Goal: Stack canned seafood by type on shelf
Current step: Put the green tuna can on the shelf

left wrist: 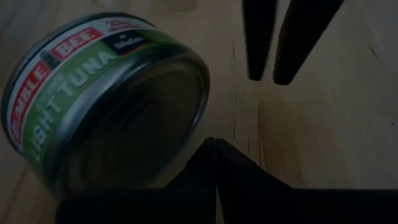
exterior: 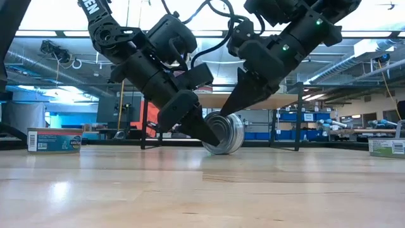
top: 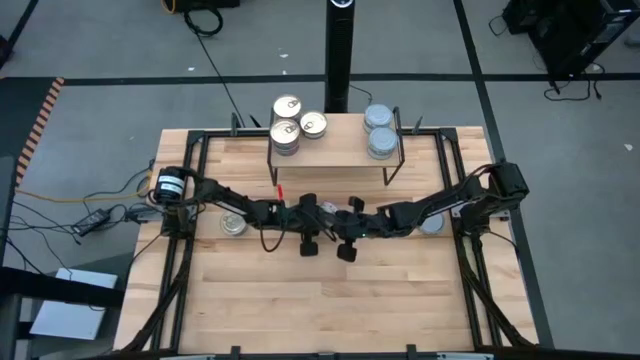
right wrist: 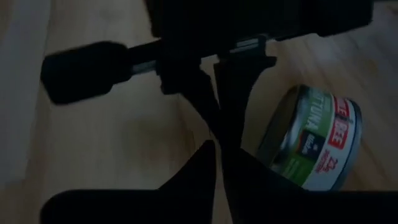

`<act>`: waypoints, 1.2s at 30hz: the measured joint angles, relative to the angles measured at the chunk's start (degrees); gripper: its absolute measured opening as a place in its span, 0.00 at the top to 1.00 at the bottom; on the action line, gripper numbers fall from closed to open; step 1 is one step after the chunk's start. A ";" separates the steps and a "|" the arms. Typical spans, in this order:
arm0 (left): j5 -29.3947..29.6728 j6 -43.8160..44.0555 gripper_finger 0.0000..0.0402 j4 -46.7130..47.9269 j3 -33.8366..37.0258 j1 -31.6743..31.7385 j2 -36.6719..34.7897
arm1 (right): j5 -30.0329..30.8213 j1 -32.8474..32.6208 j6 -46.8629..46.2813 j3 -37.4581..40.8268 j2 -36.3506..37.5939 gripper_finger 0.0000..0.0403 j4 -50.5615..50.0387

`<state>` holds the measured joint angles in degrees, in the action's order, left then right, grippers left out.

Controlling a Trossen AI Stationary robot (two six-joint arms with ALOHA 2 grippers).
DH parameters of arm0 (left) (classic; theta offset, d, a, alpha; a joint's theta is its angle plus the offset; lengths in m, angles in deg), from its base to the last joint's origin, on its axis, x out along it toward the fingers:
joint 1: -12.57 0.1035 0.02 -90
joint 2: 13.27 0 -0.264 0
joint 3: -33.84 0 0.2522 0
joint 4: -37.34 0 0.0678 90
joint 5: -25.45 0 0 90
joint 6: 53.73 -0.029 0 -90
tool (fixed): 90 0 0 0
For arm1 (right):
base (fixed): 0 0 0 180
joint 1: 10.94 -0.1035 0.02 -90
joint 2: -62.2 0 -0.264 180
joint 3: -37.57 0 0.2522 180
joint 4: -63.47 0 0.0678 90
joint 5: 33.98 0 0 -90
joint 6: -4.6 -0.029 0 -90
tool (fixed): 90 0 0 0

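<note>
A green-labelled tuna tin [left wrist: 106,106] stands tilted on its rim on the table, between my two grippers in the low view [exterior: 223,132]; the arms hide it from above. My left gripper [left wrist: 215,144] is shut, its tips at the tin's lower rim. My right gripper [left wrist: 273,79] is slightly open, holding nothing, and stands a little beyond the tin without touching it. On the shelf [top: 335,150], gold-topped tins [top: 286,120] stand at the left and blue-grey ones [top: 380,130] at the right. My left gripper's shut fingers [exterior: 202,132] slant down from the table's left side and lie against the tin's flat face near its lower rim [left wrist: 189,158]. The outer side of one finger meets it. The tin leans tilted, its rim [exterior: 221,152] on the table.
One tin [top: 233,224] lies flat on the table under the left arm, another [top: 432,224] under the right arm. The shelf's black legs [top: 395,170] stand just beyond the grippers. The near half of the wooden table [top: 330,310] is bare.
</note>
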<state>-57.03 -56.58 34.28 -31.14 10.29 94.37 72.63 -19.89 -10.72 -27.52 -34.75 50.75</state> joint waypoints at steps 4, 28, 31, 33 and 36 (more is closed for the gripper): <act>0.96 0.00 0.99 -0.86 0.47 -1.23 -0.38 | 0.30 -0.83 -5.03 -0.03 0.69 0.83 -0.45; 9.81 5.05 0.99 -17.26 19.97 -7.21 -13.27 | 10.60 0.16 -17.47 -6.79 1.51 0.29 -17.10; 9.89 5.43 0.99 -18.62 20.86 -7.21 -13.31 | 9.92 0.91 -18.17 -6.73 1.33 0.28 -18.86; 9.91 5.95 0.99 -19.14 21.49 -7.21 -13.62 | 9.92 1.25 -18.25 -6.84 1.36 0.27 -18.61; 9.91 6.16 0.99 -19.71 21.77 -7.21 -13.58 | 9.03 1.52 -18.12 -6.79 1.36 0.28 -18.64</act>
<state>-47.12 -50.42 14.57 -9.38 3.07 80.79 81.66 -18.37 -28.84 -34.31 -33.39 32.11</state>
